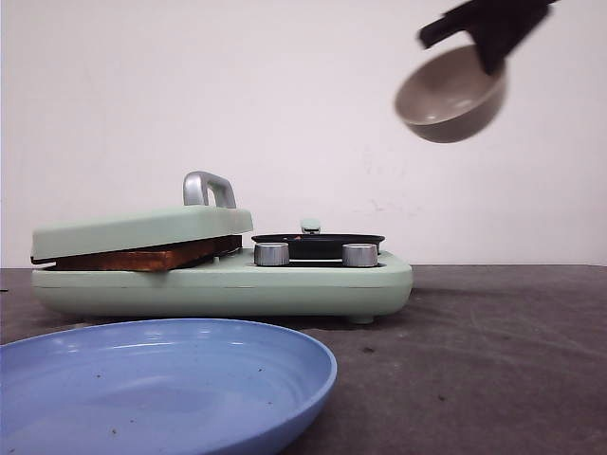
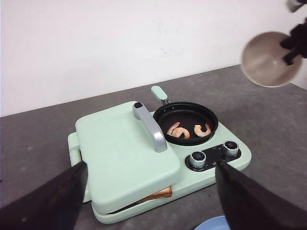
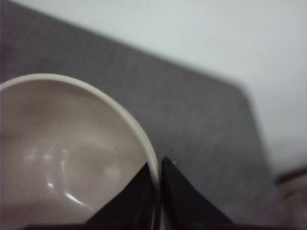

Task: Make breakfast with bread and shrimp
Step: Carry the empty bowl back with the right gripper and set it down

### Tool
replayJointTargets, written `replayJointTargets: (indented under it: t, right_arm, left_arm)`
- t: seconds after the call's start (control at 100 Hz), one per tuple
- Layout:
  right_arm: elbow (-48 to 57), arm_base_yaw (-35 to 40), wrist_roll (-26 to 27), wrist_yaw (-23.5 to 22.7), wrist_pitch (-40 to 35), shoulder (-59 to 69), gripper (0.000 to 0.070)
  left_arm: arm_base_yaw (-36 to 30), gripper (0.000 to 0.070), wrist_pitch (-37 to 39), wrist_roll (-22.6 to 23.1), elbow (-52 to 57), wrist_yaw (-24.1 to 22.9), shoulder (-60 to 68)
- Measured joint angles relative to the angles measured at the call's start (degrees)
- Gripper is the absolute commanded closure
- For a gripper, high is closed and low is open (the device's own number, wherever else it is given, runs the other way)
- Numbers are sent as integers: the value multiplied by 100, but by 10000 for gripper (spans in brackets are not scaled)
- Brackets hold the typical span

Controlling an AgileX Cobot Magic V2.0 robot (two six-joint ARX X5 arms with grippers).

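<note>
The right claw [image 1: 488,43] pinches the rim of the tilted beige bowl [image 1: 450,95], held high at 2 o'clock from the green cooker [image 1: 228,284]. The left claw [image 2: 148,201] is spread wide. Three shrimp [image 2: 188,130] lie in the black pan [image 2: 185,122]; bread [image 1: 142,258] sits under the cooker's lid [image 1: 142,230].

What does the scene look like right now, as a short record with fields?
appliance: mint green breakfast maker, lid down
bread: slice pressed under the lid, edge showing
shrimp: three pieces in the black pan
right tool: shut on the rim of an empty beige bowl, held tilted in the air
left tool: open above the appliance
plate: blue, empty, near the front camera
</note>
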Motion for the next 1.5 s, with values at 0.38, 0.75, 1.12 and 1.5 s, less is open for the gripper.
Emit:
replayJointTargets:
  t: [0.38,0.75,1.12,1.5]
  right_arm:
    - [9,-1530,1316,-2848,-1290,22,696]
    - [17,-1755,1449,-3814,-1644,1257,696]
    - [17,-1740,1449,-3816,-1600,2332,696]
    - [17,-1729,1449,-3810,-1405,2424,695]
  left_arm:
    - [0,232,-83,0,0,0,0]
    - [0,232,-146,0,-44,-2,0]
    - [0,232,-295,0,-44,0,0]
    - [0,232,-297,109,-44,-7,0]
